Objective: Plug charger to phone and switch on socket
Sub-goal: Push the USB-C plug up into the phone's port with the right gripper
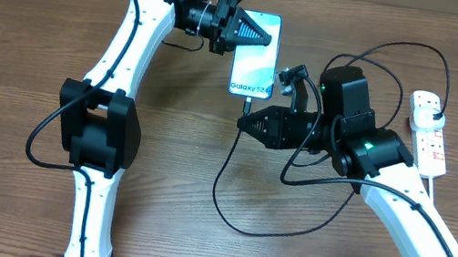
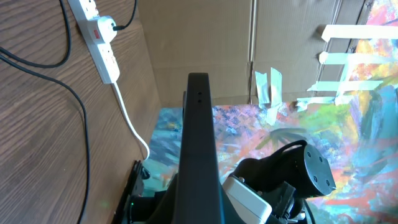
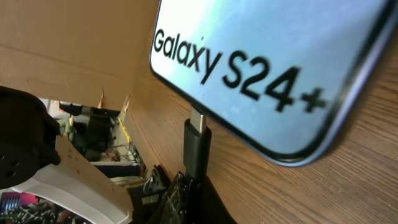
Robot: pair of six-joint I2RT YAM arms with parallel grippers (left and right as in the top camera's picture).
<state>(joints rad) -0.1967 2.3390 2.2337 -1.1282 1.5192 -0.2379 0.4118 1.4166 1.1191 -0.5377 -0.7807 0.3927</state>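
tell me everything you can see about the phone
The phone is a slim rectangle with a dark rim and a glossy, lit pale blue screen reading Galaxy S24+. It is held screen up, well above the wooden table. The left gripper holds its far end. At the near end the charger connector, held by the right gripper, meets its port.

Phone (image 3: 280, 56) is being shown upper right, screen reading "Galaxy S24+", held up above the wooden table (image 3: 323, 193). Charger (image 3: 196, 146) connector is being gripped centre-bottom by the right gripper (image 3: 186, 199), with its tip being pressed into the phone's edge. How deeply it is seated cannot be told.
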